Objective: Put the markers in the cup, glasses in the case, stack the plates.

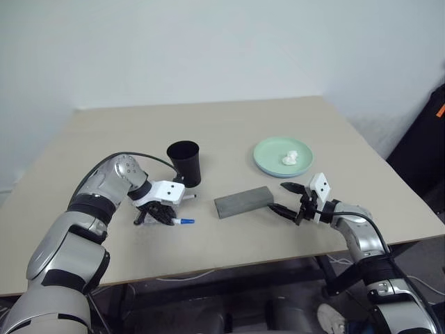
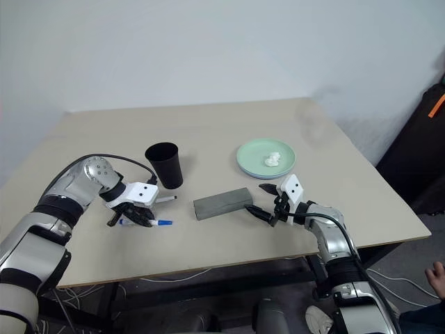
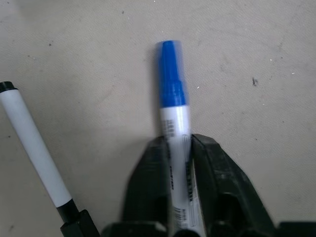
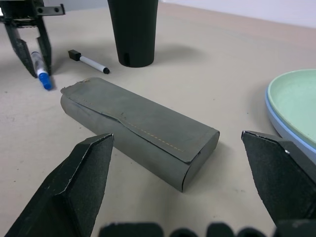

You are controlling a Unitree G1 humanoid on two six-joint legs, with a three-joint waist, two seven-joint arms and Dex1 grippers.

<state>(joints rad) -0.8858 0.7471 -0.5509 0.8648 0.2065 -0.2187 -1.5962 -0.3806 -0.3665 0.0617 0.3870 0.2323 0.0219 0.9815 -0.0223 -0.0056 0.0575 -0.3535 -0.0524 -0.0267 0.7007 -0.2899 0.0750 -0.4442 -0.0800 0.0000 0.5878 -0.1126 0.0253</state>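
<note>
Left wrist view had the clearest look: the left gripper (image 3: pixel 178 163) had its jaws clamped tight on the white barrel of the blue-capped marker (image 3: pixel 174 118), which lay flat on the beige tabletop (image 3: pixel 256 59) with its cap sticking out past the fingertips. The black-capped marker (image 3: pixel 34 148) lay on the tabletop just beside it, not touching.

From the head camera, the left gripper pointed steeply down at the tabletop, just in front of the black cup (image 1: pixel 185 162). The cup stood upright, with the black-capped marker lying right by its base.

The grey case (image 1: pixel 243 201) sat closed near the middle of the tabletop, lying at a slant. The right gripper (image 4: pixel 182 163) hung roughly level just beside the case's near end, jaws spread wide and holding nothing, not touching the case.

Further back on the right, the mint green plate (image 1: pixel 282 154) sat stacked on the light blue plate (image 4: pixel 272 116), whose rim peeked out underneath. A small white lump (image 1: pixel 289 158) sat on the green plate.
</note>
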